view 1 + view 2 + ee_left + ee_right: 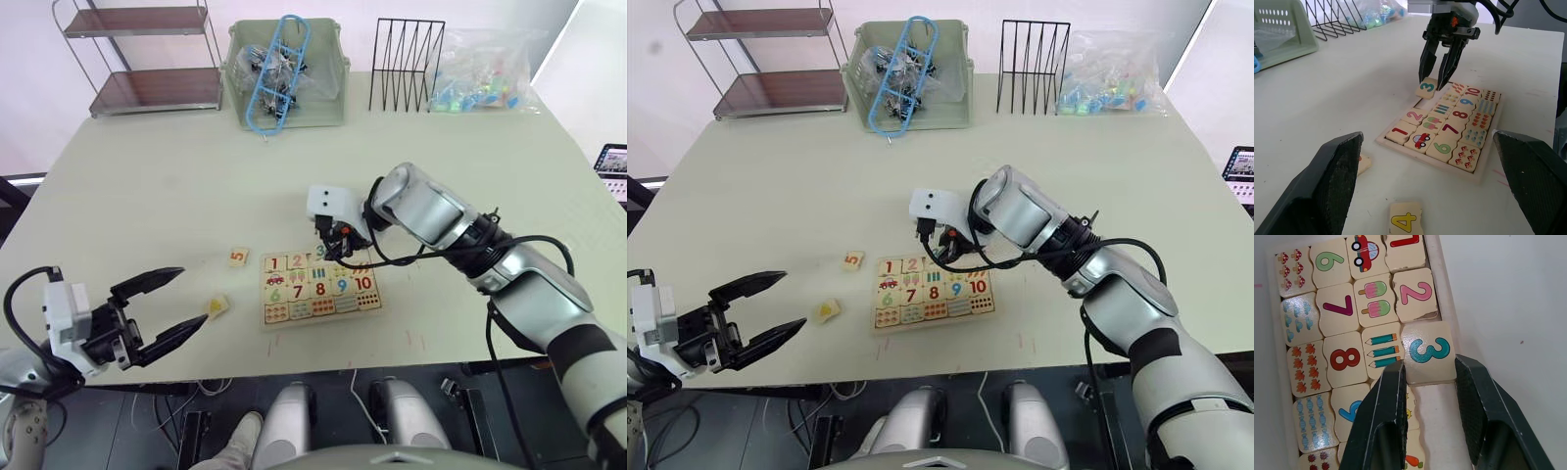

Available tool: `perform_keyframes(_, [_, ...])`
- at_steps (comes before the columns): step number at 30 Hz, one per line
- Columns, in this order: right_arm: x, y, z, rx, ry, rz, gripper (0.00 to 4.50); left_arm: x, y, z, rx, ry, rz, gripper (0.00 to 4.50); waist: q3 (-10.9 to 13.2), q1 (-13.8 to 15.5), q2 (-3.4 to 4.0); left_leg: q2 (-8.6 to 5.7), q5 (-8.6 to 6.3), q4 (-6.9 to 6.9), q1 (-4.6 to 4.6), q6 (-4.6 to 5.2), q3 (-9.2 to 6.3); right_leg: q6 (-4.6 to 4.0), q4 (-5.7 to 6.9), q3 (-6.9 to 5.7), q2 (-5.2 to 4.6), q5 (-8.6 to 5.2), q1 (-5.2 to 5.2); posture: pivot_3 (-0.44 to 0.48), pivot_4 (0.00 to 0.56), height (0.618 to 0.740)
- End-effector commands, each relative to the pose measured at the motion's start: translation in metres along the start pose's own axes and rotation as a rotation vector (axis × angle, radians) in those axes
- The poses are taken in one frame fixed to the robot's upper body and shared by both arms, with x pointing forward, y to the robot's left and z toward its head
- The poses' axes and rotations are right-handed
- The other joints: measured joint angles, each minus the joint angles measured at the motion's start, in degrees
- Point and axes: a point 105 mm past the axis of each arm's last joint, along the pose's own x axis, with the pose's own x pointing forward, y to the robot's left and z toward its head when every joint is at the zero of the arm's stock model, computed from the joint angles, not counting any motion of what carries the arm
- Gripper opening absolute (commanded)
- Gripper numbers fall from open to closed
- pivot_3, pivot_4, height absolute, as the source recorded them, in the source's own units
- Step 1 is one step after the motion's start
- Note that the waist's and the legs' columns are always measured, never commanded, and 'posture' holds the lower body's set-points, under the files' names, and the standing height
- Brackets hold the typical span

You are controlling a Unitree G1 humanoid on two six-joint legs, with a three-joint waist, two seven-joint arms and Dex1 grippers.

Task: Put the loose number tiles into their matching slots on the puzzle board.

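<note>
1. You are looking at what seems to be a robot test lab: a large pale table [147, 186] against a plain white wall.
2. A row of props lines its far edge: a metal shelf [142, 57], a green bin [286, 76] of clips, a wire rack [406, 65] and a bag of toys [482, 70].

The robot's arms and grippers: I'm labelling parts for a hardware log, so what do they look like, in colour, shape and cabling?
The right arm has rounded silver-grey shells with black joint bands and loose black cables looping alongside. Its wrist carries a white boxy camera housing. The right gripper has two tapered black fingers. The left gripper has two long, pointed black fingers on a black body, with a white block and a black cable behind.
</note>
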Motion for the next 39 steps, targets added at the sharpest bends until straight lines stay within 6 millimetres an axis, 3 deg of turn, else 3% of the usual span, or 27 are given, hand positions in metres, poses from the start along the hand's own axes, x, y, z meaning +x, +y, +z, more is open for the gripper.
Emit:
perform_keyframes(1, [-0.003, -0.002, 0.009, -0.051, -0.005, -0.015, 0.85, -0.002, 0.002, 0.004, 0.024, 0.004, 0.001, 4.5, 0.0, 0.0, 0.0, 0.0, 0.0, 0.0, 0.0, 0.0, 0.0, 0.0, 0.0, 0.0, 0.0, 0.0, 0.0, 0.0, 0.15, 0.739])
perform_keyframes(39, [0.013, 0.001, 0.003, -0.093, 0.036, 0.007, 0.85, -0.009, 0.003, -0.002, 0.029, 0.01, -0.011, 4.5, 0.01, -0.03, 0.02, 0.0, 0.0, -0.02, 0.0, -0.01, -0.03, -0.02, 0.0, -0.03, -0.02, 0.0, -0.01, 0.0, 0.15, 0.739])
